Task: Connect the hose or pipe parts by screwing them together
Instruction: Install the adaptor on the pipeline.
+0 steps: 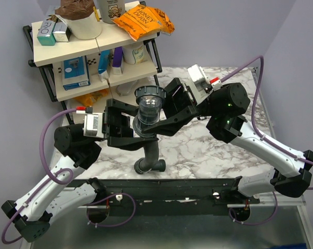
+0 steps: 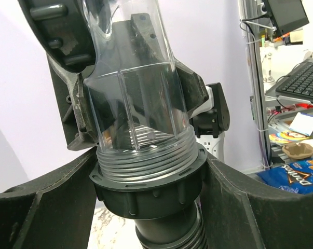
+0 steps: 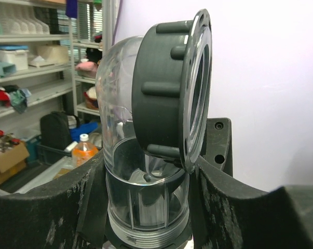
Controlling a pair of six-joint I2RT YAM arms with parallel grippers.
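Left gripper (image 2: 150,174): we see its 2 fingers clamped on the grey collar nut (image 2: 122,196), frame centre.
Right gripper (image 3: 146,210): 2 fingers hold the clear elbow pipe (image 3: 117,93) above its threads.
Ribbed hose (image 2: 173,234): runs down from the nut over the marble table (image 1: 208,155).

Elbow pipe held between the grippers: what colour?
Clear and see-through. The elbow pipe shows best in the right wrist view.
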